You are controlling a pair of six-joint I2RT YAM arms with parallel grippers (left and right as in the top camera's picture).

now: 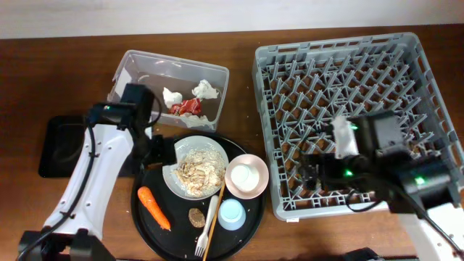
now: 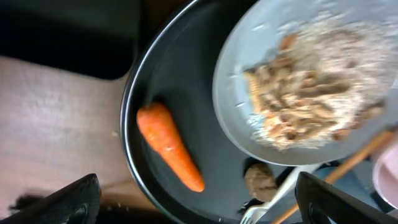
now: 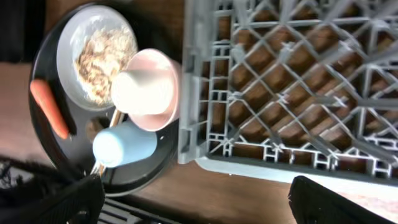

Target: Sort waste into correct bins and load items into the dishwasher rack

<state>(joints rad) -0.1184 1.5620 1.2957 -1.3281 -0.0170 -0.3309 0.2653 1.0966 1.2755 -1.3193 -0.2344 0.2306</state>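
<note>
My left gripper (image 2: 198,198) is open and empty above the round tray's left rim, near the carrot (image 2: 169,146) and the brown lump (image 2: 260,180). The plate (image 1: 196,168) carries the beige food heap (image 2: 314,93). Beside it a cream cup sits inside the pink bowl (image 3: 149,87), and the blue cup (image 3: 121,144) lies in front of them. The fork (image 1: 206,230) and chopstick (image 1: 214,216) lean off the plate. White tissues (image 1: 205,89) and a red wrapper (image 1: 187,107) lie in the clear tub (image 1: 130,67). My right gripper (image 3: 193,200) hangs open over the rack's (image 1: 406,65) front-left corner.
The dishes, carrot, lump and utensils on the left stand on a large round black tray (image 1: 148,232). A shallow black rectangular tray (image 1: 61,145) lies on the wooden table at the far left, partly under my left arm. The rack fills the right half of the table.
</note>
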